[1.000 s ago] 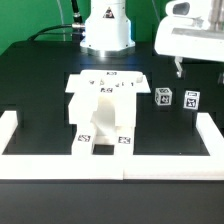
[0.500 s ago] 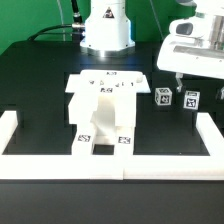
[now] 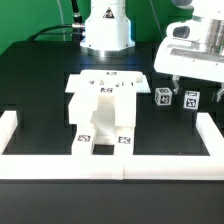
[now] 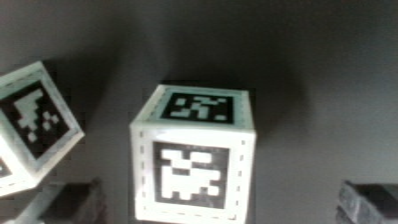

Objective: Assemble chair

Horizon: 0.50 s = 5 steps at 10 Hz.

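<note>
The jaws hover wide open, gripping nothing, above a short white block (image 3: 190, 99) on the desk (image 3: 40, 90). A second block (image 3: 163, 97) stands just beside it, toward the exterior view's left, near the joined seat and frame (image 3: 105, 110).

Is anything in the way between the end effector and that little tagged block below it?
Nothing visible. The end effector hangs open above the tagged block, with bare air between. A second block stands beside it, apart.
</note>
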Tool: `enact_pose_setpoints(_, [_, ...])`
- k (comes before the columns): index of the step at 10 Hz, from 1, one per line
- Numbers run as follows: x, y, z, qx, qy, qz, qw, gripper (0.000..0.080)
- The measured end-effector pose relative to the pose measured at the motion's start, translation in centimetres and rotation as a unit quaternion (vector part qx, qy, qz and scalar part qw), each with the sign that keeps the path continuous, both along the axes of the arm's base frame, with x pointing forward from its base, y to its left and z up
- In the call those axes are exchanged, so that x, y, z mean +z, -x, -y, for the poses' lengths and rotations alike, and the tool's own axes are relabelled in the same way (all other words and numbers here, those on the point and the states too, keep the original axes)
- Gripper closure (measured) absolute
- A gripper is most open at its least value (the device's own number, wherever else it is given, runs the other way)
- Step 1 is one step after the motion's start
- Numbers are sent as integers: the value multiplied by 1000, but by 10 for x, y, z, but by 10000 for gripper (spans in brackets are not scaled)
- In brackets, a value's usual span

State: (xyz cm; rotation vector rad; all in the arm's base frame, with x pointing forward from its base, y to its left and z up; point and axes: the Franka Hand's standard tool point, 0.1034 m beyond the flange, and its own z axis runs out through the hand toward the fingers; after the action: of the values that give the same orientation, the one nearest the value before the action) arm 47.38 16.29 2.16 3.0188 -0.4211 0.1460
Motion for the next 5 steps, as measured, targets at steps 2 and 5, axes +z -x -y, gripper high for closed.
enact_pose_setpoints(2, [-1,1,1,-1,1,-1,1000,150])
enact_pose_setpoints(5, [-1,0,2,-1,1,-1,1000,413])
